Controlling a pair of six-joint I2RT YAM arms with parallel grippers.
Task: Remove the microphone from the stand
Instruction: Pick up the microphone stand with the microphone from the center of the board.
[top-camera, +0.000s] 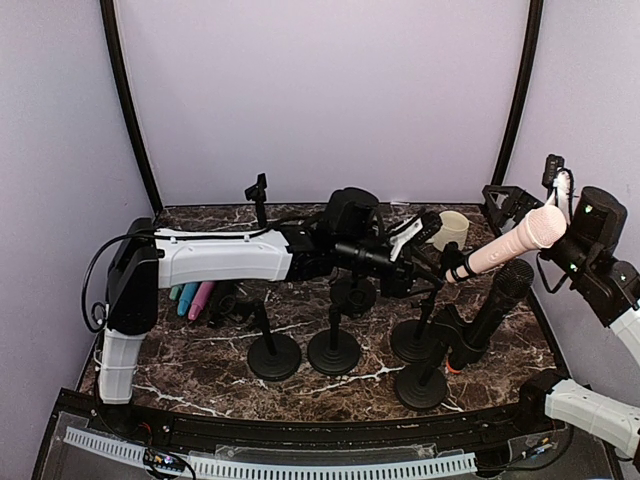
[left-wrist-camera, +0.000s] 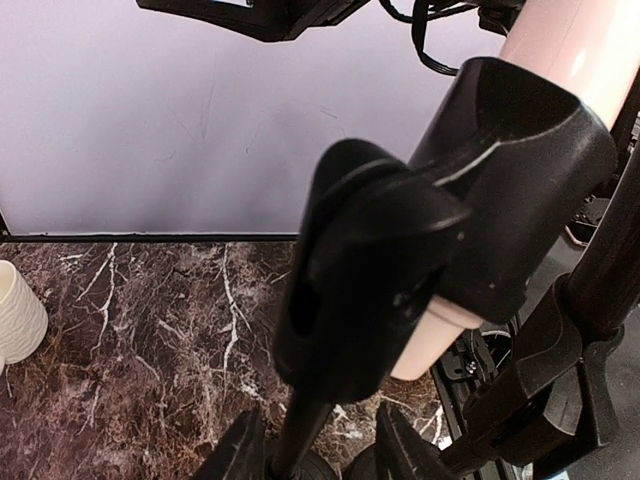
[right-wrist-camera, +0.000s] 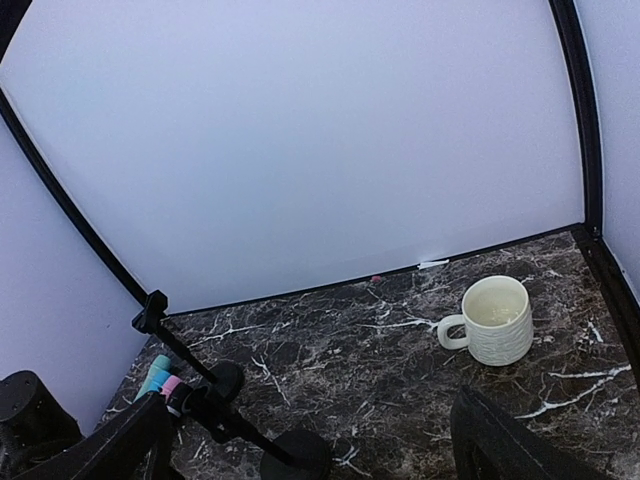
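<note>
A pink microphone (top-camera: 512, 238) rests tilted in the black clip (top-camera: 457, 266) of a stand (top-camera: 415, 340) at centre right. In the left wrist view its pink butt end (left-wrist-camera: 432, 345) pokes out under the clip (left-wrist-camera: 500, 200). My left gripper (top-camera: 428, 264) reaches across from the left. Its fingers (left-wrist-camera: 408, 450) straddle the stand's pole (left-wrist-camera: 300, 430) just below the clip, with marble showing between the pole and the right finger. My right gripper (top-camera: 500, 205) hovers high at the right, close to the microphone's head, wide open and holding nothing (right-wrist-camera: 310, 425).
A black microphone (top-camera: 498, 305) leans on a neighbouring stand (top-camera: 421, 386). Two empty stands (top-camera: 273, 357) (top-camera: 333, 351) stand in front. A cream mug (top-camera: 452, 228) sits at the back right. Coloured microphones (top-camera: 195, 298) lie at the left.
</note>
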